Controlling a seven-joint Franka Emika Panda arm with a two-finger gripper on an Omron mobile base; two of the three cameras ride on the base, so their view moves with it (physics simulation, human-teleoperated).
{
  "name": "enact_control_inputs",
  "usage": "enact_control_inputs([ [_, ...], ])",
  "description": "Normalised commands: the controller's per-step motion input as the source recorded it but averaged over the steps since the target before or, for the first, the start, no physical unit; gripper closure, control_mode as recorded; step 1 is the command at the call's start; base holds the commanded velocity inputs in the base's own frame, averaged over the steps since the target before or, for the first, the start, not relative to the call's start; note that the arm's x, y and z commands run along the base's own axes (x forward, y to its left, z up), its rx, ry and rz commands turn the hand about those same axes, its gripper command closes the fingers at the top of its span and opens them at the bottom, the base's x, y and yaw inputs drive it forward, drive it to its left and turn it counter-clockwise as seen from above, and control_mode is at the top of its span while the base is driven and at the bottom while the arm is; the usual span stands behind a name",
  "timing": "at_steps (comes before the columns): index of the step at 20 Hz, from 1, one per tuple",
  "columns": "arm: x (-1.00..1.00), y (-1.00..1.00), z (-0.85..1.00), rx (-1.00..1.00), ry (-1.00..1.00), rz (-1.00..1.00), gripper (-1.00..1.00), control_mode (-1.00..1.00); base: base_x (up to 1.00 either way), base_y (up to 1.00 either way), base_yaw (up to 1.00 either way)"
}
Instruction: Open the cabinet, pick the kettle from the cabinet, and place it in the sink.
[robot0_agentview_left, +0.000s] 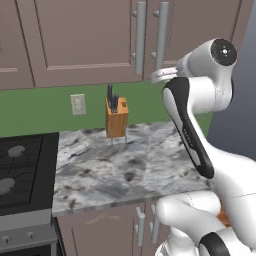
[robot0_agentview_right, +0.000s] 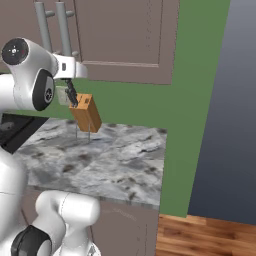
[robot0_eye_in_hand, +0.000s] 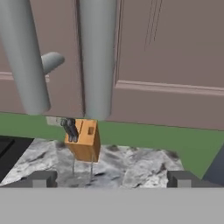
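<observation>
Burners of the black stovetop (robot0_agentview_left: 20, 170) are showing at the left edge of the left base view, and the speckled grey marble counter (robot0_agentview_left: 125, 165) is running right from it, carrying the orange wooden knife block (robot0_agentview_left: 116, 118) against the green wall. Above, the mauve-brown recessed-panel wall cabinet (robot0_agentview_left: 75, 40) is sitting with both doors closed, so I am judging the kettle to be hidden inside. I am holding the two-finger gripper (robot0_eye_in_hand: 111, 179) spread wide, fingertips (robot0_eye_in_hand: 43, 178) well apart and empty, just below the long grey bar handles (robot0_eye_in_hand: 97, 57), lining up on the right one to pull that door.
</observation>
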Motion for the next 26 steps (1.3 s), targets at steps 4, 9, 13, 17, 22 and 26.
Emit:
enact_control_inputs([
  [4, 0.26, 0.12, 0.28, 0.0, 0.0, 0.0, -1.0, -1.0, 0.0, 0.0, 0.0],
  [9, 0.28, 0.09, 0.19, 0.0, 0.0, 0.0, -1.0, -1.0, 0.0, 0.0, 0.0],
  [13, 0.3, 0.0, 0.09, 0.0, 0.0, 0.0, -1.0, -1.0, 0.0, 0.0, 0.0],
  [17, 0.34, 0.01, 0.14, 0.0, 0.0, 0.02, -1.0, -1.0, 0.0, 0.0, 0.0],
  [22, 0.38, 0.03, 0.06, 0.0, -0.01, 0.0, -1.0, -1.0, 0.0, 0.0, 0.0],
  [26, 0.41, 0.08, 0.0, 0.0, -0.03, 0.0, -1.0, -1.0, 0.0, 0.0, 0.0],
])
